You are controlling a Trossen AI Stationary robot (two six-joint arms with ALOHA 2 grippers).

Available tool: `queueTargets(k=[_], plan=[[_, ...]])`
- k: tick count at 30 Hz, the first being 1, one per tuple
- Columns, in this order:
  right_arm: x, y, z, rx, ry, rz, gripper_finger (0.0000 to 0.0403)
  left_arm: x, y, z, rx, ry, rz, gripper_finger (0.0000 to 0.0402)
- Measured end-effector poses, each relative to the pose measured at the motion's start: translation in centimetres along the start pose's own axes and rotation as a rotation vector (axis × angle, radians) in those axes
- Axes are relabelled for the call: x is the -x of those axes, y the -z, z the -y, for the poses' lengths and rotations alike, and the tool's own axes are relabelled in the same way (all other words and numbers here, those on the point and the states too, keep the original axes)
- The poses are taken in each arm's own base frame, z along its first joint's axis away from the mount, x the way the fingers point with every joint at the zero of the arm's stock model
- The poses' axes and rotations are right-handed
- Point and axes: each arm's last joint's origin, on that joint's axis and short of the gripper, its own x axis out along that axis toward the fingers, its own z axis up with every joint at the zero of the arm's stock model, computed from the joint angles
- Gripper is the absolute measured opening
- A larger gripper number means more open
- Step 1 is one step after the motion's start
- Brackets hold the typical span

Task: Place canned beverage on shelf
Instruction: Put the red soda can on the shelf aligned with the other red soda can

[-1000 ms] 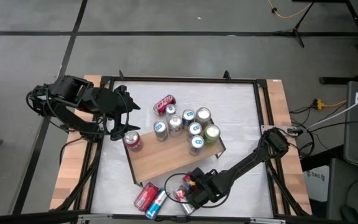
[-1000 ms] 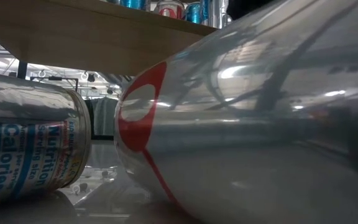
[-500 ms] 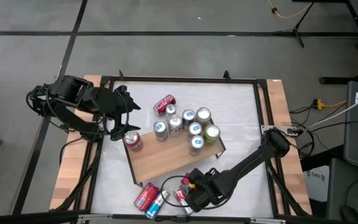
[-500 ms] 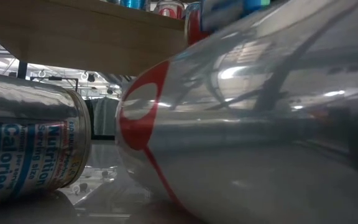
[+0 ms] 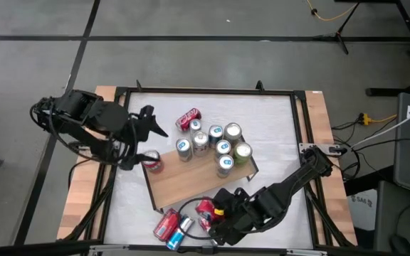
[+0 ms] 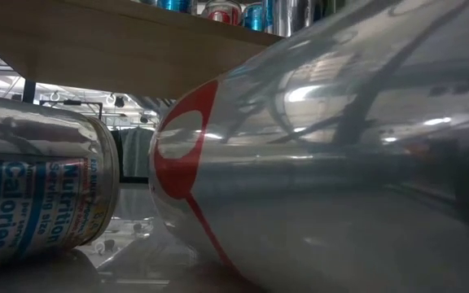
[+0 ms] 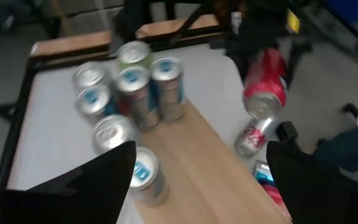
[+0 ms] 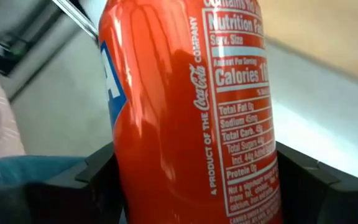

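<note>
The wooden shelf (image 5: 191,181) stands in the middle of the table, with several silver cans (image 5: 216,146) upright on its far right part and a red can (image 5: 151,162) upright at its left corner. My right gripper (image 5: 213,213) is by the shelf's near edge, shut on a red can (image 5: 205,208) that also shows in the left wrist view (image 7: 266,81). My left gripper (image 5: 145,142) is open and empty over the shelf's left corner, and its wide-apart fingers show in the left wrist view (image 7: 197,180). My right gripper pinches the red can's side wall (image 8: 129,174) between its two fingers (image 8: 95,177), one on each side. The fingers lie across the can. The can is lifted clear of the table and tilted, reaching out past the fingers.
A red can (image 5: 188,118) lies on the table beyond the shelf. A red can (image 5: 166,225) and a blue-and-silver can (image 5: 182,230) lie by the near edge. A silver-and-red can (image 6: 324,163) lies close in front of the low camera.
My right gripper has risen with the red can and gone a little toward the shelf's near edge, so the can is now lifted clear of the table. My left gripper has turned a little over the shelf's left corner and stays open.
</note>
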Motion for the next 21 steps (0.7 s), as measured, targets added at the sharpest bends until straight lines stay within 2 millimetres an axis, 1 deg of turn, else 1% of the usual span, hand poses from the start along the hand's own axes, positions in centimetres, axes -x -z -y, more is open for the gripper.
queueTargets(k=[2,7,10,15,21], plan=[[1.2,-0.5,-0.4,0.013,-0.031,0.036,0.0295,0.0,-0.1,0.4,-0.051,0.034,0.009,0.0351],[2.7,-1.9,-0.9,0.009,-0.129,0.141,0.0296,0.2,0.0,1.6,-0.212,0.091,0.021,0.0351],[3.1,-2.8,-1.1,0.007,-0.180,0.173,0.0296,0.3,-0.2,2.3,-0.308,0.116,0.051,0.0351],[3.1,-4.7,-1.6,0.028,-0.295,0.195,0.0296,0.6,-0.6,3.4,-0.448,0.149,0.119,0.0351],[3.2,-7.5,-1.9,0.102,-0.427,0.264,0.0296,0.6,-0.7,4.3,-0.494,0.175,0.150,0.0351]])
